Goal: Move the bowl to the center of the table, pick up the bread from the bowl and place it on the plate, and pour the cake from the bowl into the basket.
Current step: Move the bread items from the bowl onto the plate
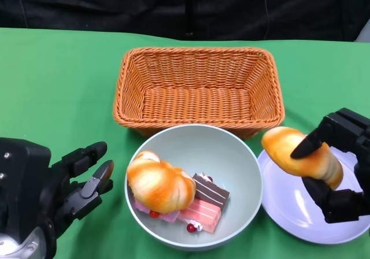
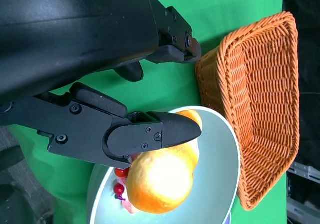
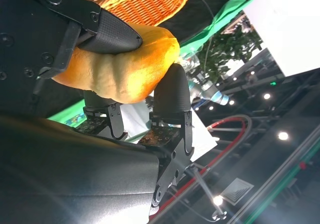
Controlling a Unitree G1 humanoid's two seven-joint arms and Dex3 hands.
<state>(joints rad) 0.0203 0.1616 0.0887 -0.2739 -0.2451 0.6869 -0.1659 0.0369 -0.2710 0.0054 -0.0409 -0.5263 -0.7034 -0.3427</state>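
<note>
While the right hand (image 1: 338, 175) holds it, bread (image 1: 300, 156) glows golden.

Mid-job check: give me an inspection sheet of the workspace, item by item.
Surface: green cloth covers the table.
Job's things: bowl sits in front of the wicker basket, holding a bread roll and cake slices. A second bread is held above the lavender plate. The basket holds nothing.
Clutter: nothing seen.
Hands: right hand grips the second bread; left hand is open beside the bowl, touching nothing.
Cables: dark cords hang against the black backdrop.
Surroundings: black backdrop behind the table; right wrist view shows ceiling lights.
</note>
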